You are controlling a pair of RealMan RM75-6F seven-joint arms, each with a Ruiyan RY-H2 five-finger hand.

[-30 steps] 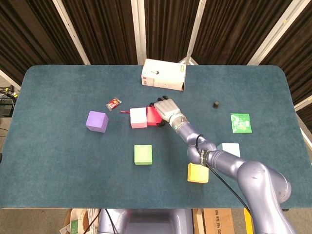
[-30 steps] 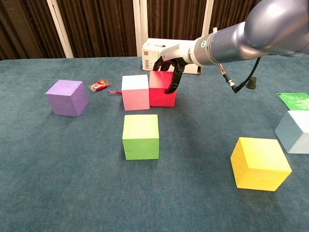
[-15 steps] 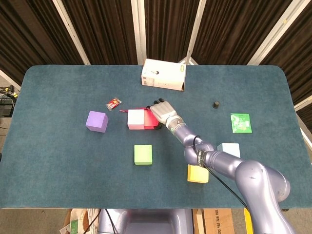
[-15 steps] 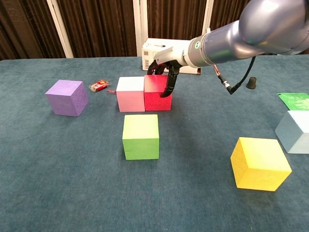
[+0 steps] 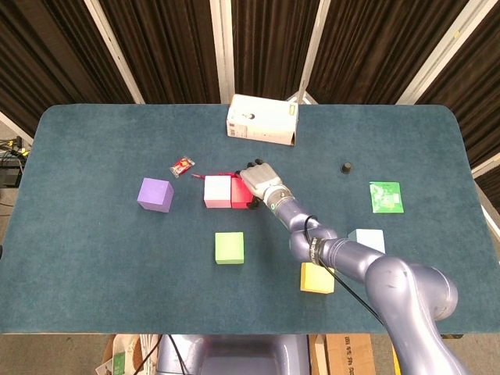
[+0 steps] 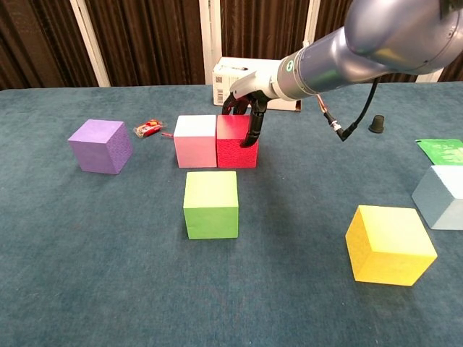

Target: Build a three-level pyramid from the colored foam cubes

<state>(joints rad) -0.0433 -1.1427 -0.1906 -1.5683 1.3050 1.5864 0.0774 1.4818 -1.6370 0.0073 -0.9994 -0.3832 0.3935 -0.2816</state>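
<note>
Moved since a second ago: red cube (image 6: 236, 140) and pink cube (image 6: 195, 140), shifted left with the right hand (image 5: 261, 180); now side by side, faces touching.
Worktop (image 5: 94, 258): blue cloth, open room along the left and near edges.
White box (image 5: 262, 119): far edge, centre.
Right hand: over the red cube's right side, fingers (image 6: 255, 130) curled down on it; a firm grip cannot be told.
Loose cubes, well apart: purple cube (image 5: 155, 194) left; green cube (image 5: 229, 248) in front of the pair; yellow cube (image 5: 317, 278) and pale cube (image 5: 367, 239) right.
Green card (image 5: 385, 196): right edge.
Wrapper (image 5: 182, 166): near the pink cube.
</note>
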